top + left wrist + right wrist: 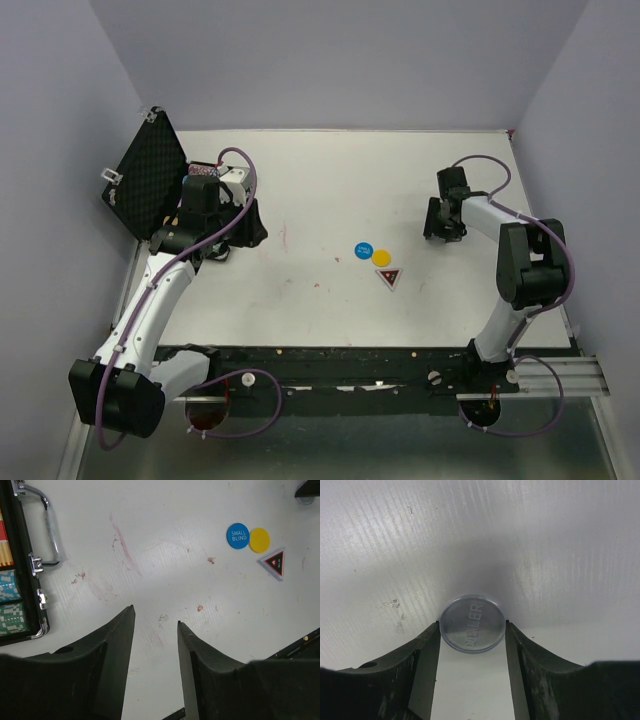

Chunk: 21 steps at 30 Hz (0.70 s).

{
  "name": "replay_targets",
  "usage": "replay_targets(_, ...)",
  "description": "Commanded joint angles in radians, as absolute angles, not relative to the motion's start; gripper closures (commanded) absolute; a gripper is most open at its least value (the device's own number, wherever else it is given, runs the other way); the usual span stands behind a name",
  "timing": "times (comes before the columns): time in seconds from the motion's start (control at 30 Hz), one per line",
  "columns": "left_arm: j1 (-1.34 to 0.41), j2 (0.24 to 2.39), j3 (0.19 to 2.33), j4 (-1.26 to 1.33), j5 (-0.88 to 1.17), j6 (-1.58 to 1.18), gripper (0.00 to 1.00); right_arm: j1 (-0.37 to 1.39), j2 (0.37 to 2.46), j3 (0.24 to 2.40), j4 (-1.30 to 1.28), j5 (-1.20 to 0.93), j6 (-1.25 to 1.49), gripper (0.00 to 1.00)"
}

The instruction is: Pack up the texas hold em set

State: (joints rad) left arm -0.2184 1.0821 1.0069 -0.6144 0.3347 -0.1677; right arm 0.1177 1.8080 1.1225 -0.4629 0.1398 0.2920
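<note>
Tabletop (pixel 330 190), white and streaked with faint reddish marks, carries the poker set in scattered pieces. The black case (pixel 150 185) lies open at the far left, its egg-crate foam lid (pixel 145 170) tilted up toward the left wall. In the left wrist view its silver handle (pixel 47 525) and rows of chips (pixel 11 605) show along the left edge. Near the middle of the tabletop a blue disc (pixel 237 535) marked SMALL BLIND lies flat and touches a yellow disc (pixel 259 539). A dark triangular token (pixel 274 562) with a pale rim lies just beside the yellow one, on the side nearer the arms. The left arm (pixel 165 290) reaches out just beside the case. The left jaws stand apart with nothing between them, over bare tabletop, well apart from the two discs. The right arm (pixel 500 225) bends over the right side of the tabletop. The right jaws are closed on a clear round disc (pixel 472 623) lettered DEALER and meet its rim on both sides. Whether that disc rests on the surface or is raised off it cannot be told.
</note>
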Motion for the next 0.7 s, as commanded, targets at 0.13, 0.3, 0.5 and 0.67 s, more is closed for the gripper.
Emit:
replay_targets(0.13,-0.222,1.107,0.977,-0.557,0.463,-0.233,0.49,0.133,1.741,1.091,-0.518,0.023,0.264,0.55)
replay_targets(0.3,-0.222,1.156,0.94,-0.483,0.589,-0.32,0.49,0.201,1.689,1.089,-0.535,0.009,0.265,0.57)
replay_targets(0.5,-0.225,1.241,0.914,-0.414,0.696,-0.406,0.49,0.356,1.652,1.08,-0.517,0.012,0.267,0.58)
replay_targets(0.67,-0.225,1.305,0.893,-0.357,0.762,-0.471,0.49,0.514,1.629,1.081,-0.46,0.006,0.239,0.59)
